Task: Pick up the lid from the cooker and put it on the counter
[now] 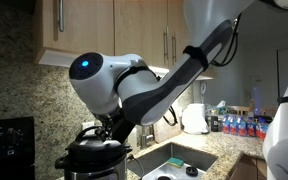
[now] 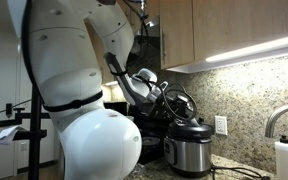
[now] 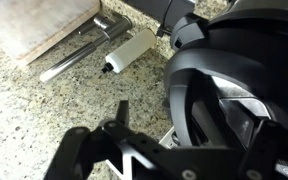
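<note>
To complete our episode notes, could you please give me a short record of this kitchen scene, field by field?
lid: round black domed lid, seated on the cooker
cooker: squat shiny stainless steel pressure cooker with black rim, standing on the counter
counter: speckled beige-brown granite counter
gripper: black gripper, open, holding nothing, close over the lid; contact cannot be told
sink: steel sink, set into the counter beside the cooker
status: lid not yet lifted
</note>
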{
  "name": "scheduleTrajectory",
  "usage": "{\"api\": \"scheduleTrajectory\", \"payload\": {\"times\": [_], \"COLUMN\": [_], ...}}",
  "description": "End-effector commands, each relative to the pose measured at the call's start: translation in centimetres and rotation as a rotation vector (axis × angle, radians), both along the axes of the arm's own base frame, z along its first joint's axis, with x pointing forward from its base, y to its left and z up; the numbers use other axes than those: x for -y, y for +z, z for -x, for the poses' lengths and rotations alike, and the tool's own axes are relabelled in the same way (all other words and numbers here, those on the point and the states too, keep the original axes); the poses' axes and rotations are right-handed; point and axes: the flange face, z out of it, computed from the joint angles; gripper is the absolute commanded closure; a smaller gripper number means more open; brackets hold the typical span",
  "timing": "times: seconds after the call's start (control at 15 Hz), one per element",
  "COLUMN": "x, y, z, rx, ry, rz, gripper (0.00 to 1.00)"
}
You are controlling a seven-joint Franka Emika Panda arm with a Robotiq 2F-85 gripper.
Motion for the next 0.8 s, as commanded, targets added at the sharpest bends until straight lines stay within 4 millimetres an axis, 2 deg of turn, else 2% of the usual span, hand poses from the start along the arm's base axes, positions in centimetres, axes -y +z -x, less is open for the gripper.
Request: {"api": "scheduleTrajectory", "payload": {"times": [0.0, 0.27, 0.53, 0.73], "x": [-1.3, -2.5, -3.6, -3.7], "y": [-1.4, -3.0, -3.4, -4.1], "z": [-1.3, -1.9, -2.2, -2.6], "rx": [0.055, 0.164, 0.25, 0.273], "ry": [0.01, 0.068, 0.114, 0.122], "rz": [0.039, 0.096, 0.174, 0.224], "gripper": [0.0, 0.0, 0.0, 0.0]}}
